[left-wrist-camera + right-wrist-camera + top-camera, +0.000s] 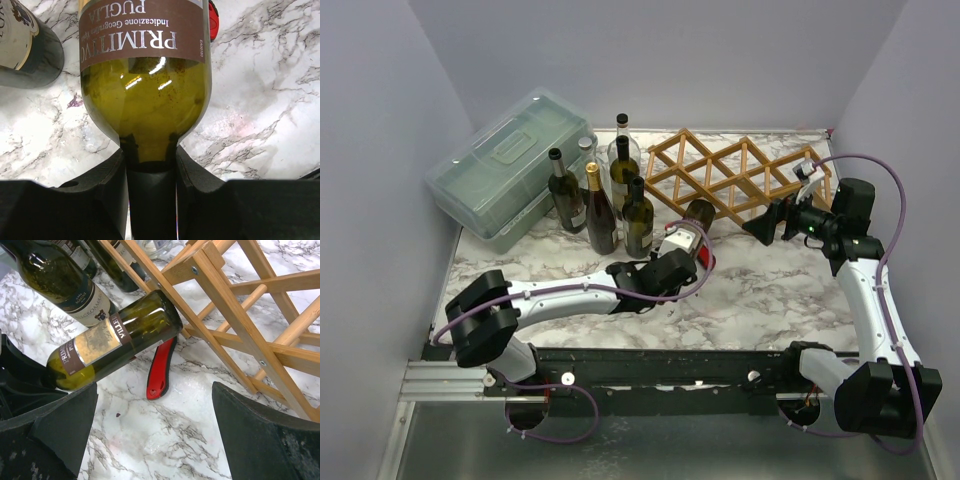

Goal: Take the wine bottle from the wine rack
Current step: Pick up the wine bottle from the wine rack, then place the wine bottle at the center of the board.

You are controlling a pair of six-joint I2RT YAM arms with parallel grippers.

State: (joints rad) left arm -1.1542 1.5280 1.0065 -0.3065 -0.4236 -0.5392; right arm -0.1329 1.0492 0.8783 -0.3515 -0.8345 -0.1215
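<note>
The wine bottle (685, 235) is dark green with a brown "Primitivo Puglia" label. It lies tilted, its base against the front rail of the light-brown wooden wine rack (740, 175). My left gripper (667, 268) is shut on its neck. In the left wrist view the fingers (107, 185) clamp the neck below the bottle's shoulder (145, 105). My right gripper (765, 228) is open and empty, just right of the bottle, in front of the rack. In the right wrist view the bottle (115, 342) lies upper left, the rack (240, 305) upper right, and the right gripper (155, 410) is over bare marble.
Several wine bottles (603, 195) stand left of the rack. A translucent green-grey lidded box (510, 165) sits at the back left. A red-handled tool (161, 369) lies on the marble under the bottle's base, and shows in the left wrist view (213, 20).
</note>
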